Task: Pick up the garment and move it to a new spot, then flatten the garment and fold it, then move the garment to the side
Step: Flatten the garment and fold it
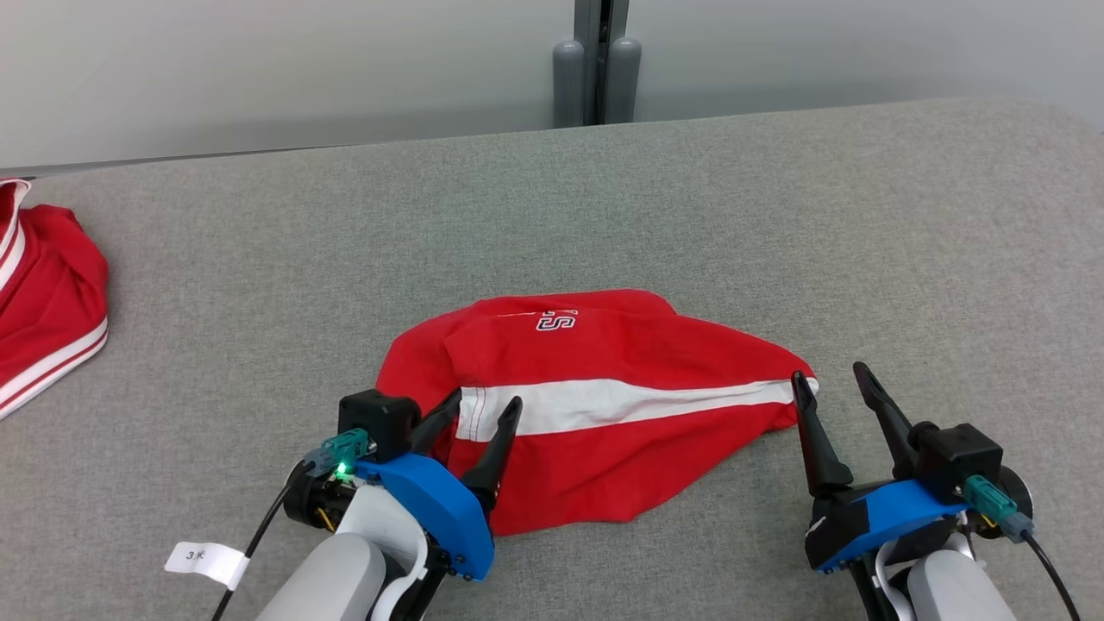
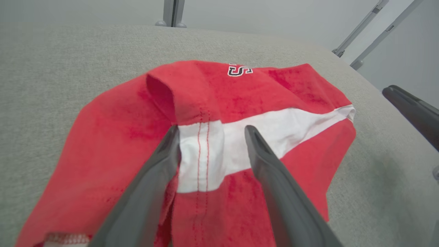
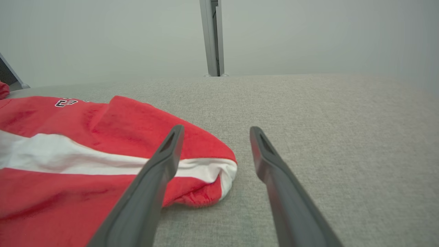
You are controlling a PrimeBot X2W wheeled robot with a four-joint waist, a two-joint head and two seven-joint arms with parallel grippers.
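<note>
Hovering open at the garment (image 1: 621, 466), left end effector (image 1: 486, 397) and right end effector (image 1: 829, 373) look set for pickup: pinch, lift.

Your head camera looks forward and down from above the grey fabric-covered table (image 1: 690, 216), set back enough to take in the left gripper (image 1: 486, 398), the right gripper (image 1: 829, 371) and the whole crumpled red garment with a white stripe (image 1: 604, 345). Your left wrist camera sits low and close, looking along its fingers over the garment's left end. Your right wrist camera skims the tabletop beside the garment's right tip. All three share the garment and the grey upright post (image 1: 595, 69) at the far edge.
</note>
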